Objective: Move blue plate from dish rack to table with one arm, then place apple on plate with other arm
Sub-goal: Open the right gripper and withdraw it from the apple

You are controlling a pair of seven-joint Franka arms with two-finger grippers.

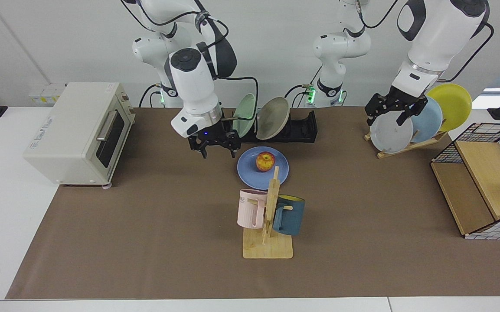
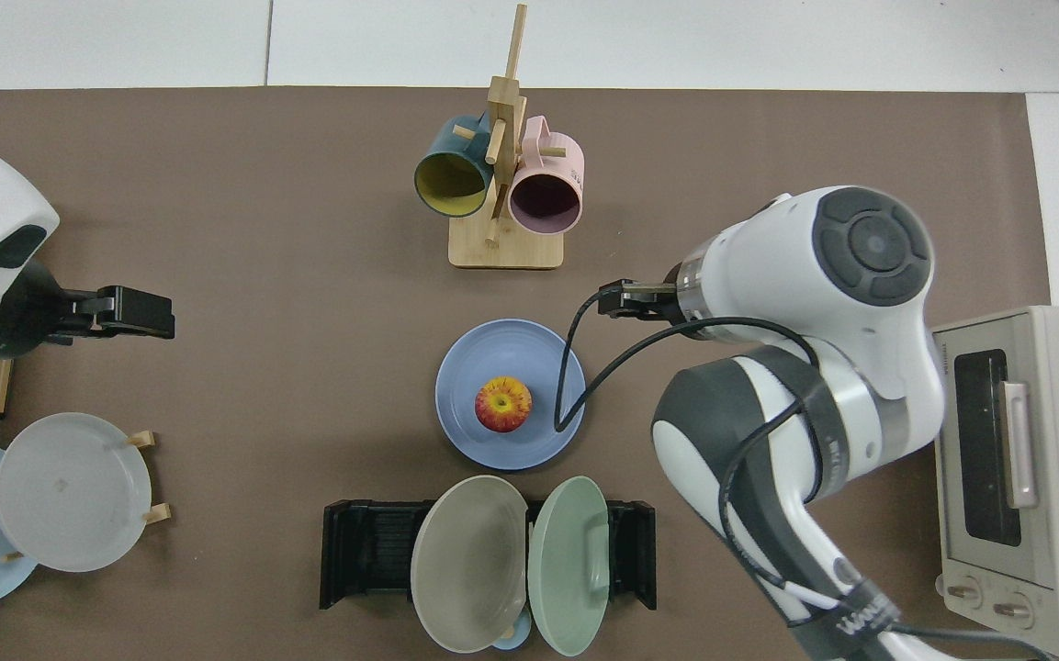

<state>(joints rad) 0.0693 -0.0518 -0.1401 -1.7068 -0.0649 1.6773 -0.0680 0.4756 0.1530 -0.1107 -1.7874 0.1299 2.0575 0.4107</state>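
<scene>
We see the apple (image 1: 265, 161) on the blue plate (image 1: 250, 173); our right gripper (image 1: 214, 145) hovers beside it, fingers apart and empty, while our left gripper (image 1: 392, 110) waits spread by the grey plate (image 1: 388, 136).

The right arm is bending down from its base at the far left, wrist pointing downward, and the right gripper (image 1: 214, 141) is hanging well above the table with its jaws spread and holding nothing. The left arm is waiting at the far right, its forearm sloping down, and the left gripper (image 1: 392, 111) is hanging with its jaws apart, empty.
</scene>
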